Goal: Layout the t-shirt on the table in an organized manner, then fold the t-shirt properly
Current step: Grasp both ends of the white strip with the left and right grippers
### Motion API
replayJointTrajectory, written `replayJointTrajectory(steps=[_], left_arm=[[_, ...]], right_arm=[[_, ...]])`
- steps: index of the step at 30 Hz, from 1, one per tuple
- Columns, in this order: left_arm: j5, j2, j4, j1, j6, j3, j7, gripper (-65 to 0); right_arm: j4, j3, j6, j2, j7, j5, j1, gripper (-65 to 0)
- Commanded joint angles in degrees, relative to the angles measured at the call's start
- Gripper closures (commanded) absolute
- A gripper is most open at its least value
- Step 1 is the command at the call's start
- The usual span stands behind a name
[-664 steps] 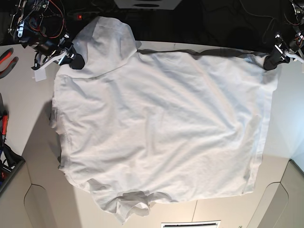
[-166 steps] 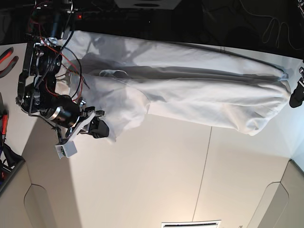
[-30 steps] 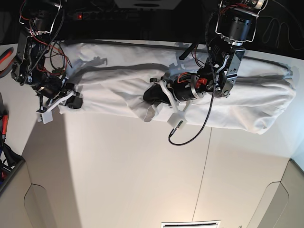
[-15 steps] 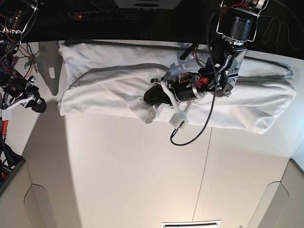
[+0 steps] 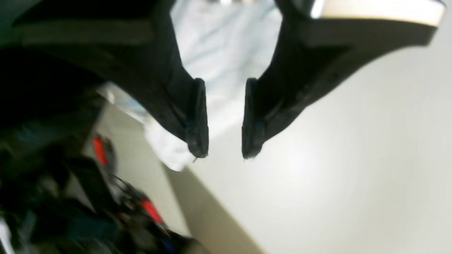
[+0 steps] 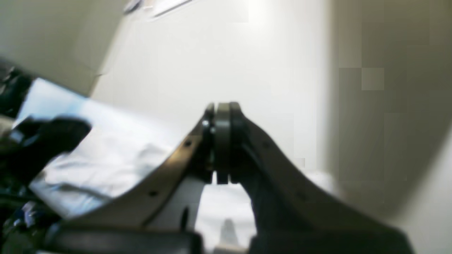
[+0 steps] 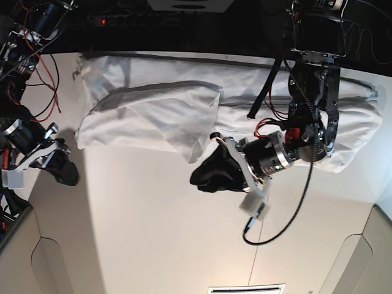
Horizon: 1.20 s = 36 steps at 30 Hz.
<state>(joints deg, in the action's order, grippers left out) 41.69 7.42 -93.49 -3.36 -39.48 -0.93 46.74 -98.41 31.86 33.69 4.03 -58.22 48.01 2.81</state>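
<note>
One soft, wrinkled white t-shirt (image 7: 159, 110) is folded into a long band on the matte table (image 7: 153, 233); left gripper (image 5: 224, 155) parted and empty, right gripper (image 6: 221, 141) closed on nothing

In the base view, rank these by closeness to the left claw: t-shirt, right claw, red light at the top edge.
1. t-shirt, just above the left claw.
2. right claw, far left, level with it.
3. red light, top left.

Both wrist views were blurred for you. The left arm (image 7: 309, 92) hid part of the t-shirt (image 7: 153, 113), and dark clutter (image 5: 70, 211) beside the surface (image 5: 317, 176) was too smeared to identify.
</note>
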Motion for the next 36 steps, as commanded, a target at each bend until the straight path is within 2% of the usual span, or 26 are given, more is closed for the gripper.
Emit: replayJointTrajectory(steps=[1,2,4,8,12,15,18,22,26,32,35,36], left_arm=[[-0.31,0.92,-0.85,-0.96,1.25,-1.64,-1.55,-18.1],[-2.19,1.81,-0.61,-0.98,2.78,-3.21,-2.47,-13.6],[-6.40,4.00,0.83,-1.14,4.74,-6.01,-5.73,0.0],[-9.07,8.35,7.39,-2.01,8.48,-10.14,-11.41,0.0],[-9.84,11.08,19.61,-4.87,8.87,-11.04,-11.54,0.0],[-9.81,12.68,31.41,-7.85,8.87,-11.04,-14.14,0.0],[-9.81,14.21,40.44,-10.05,8.85,-11.06,-16.83,0.0],[-9.81,16.26,43.76,-10.32,8.83,-11.06,-18.88,0.0],[-9.84,18.40,43.74,-10.23,8.81,-11.10,-20.11,0.0],[-10.23,20.59,43.74,-10.29,8.81,-11.10,-24.76,0.0],[-15.02,20.87,43.74,-10.29,8.94,-11.10,-27.65,0.0],[-15.89,20.87,43.74,-10.29,10.05,-11.10,-28.02,0.0]], right_arm=[[-1.07,-1.86,0.63,-0.94,0.50,1.55,0.07,0.0],[-1.03,-4.11,0.61,-2.14,0.52,1.51,-0.50,0.0],[-0.98,-9.35,0.61,-4.31,0.55,1.46,-1.64,0.0],[-0.20,-20.76,0.61,-7.30,0.68,-1.99,-2.89,0.0],[2.91,-29.88,0.26,-7.69,3.26,-8.72,-3.87,0.0],[7.50,-32.70,0.11,-7.69,5.25,-12.50,-4.90,0.0],[13.66,-32.41,-0.22,-7.54,7.10,-15.58,-5.38,0.0],[22.36,-29.42,-0.94,-6.43,10.78,-18.49,-5.38,0.0],[28.09,-24.02,-0.94,-4.42,12.39,-18.45,-5.33,0.0],[28.76,-17.42,-0.90,-1.88,12.00,-14.64,-5.16,0.0],[28.76,-16.13,-0.92,-1.20,11.69,-14.14,-5.11,0.0],[28.76,-16.13,-0.92,-1.03,11.72,-14.14,-5.11,0.0]])
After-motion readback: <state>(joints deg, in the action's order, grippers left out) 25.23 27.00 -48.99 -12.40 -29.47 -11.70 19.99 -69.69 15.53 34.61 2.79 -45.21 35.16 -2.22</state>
